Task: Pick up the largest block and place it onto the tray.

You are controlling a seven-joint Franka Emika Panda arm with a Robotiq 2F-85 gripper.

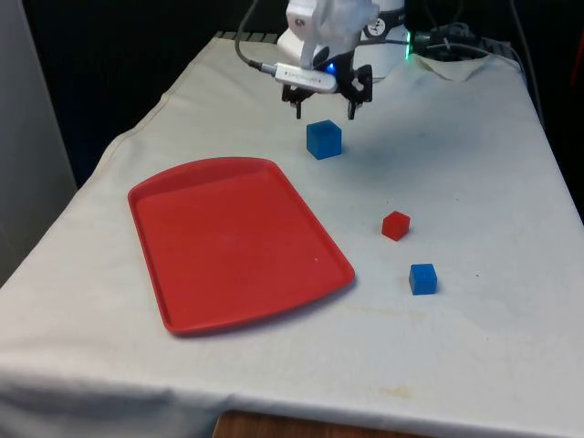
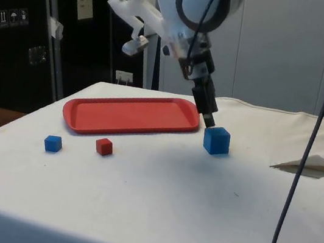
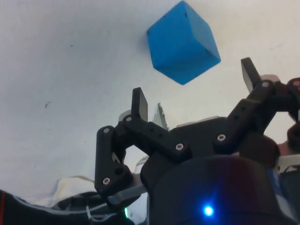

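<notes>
The large blue block point(image 1: 324, 140) rests on the white cloth of the bench point(image 1: 474, 164), just beyond the far corner of the red tray point(image 1: 233, 242) toward the front view's right, apart from the tray's rim. In the side view the large blue block point(image 2: 216, 140) sits flat on the cloth near the tray's point(image 2: 132, 115) end, touching nothing. In the wrist view the block point(image 3: 183, 42) lies ahead of the fingertips, clear of both fingers point(image 3: 139, 104).

The gripper point(image 1: 323, 108) hangs just above and slightly in front of the block, away from the robot's end of the bench. Its fingers are spread wide apart and hold nothing. The side view shows the gripper point(image 2: 208, 119) tilted, with its tip close above the block's upper edge but not touching it.

The tray lies flat on the bench and carries nothing.

A small red block point(image 1: 395, 224) sits on the cloth to the front view's right of the tray, well apart from the large block. A small blue block point(image 1: 422, 278) lies near it, closer to the bench's front edge. In the side view the small red block point(image 2: 104, 146) and the small blue block point(image 2: 53, 144) stand near one another, in front of the tray.
</notes>
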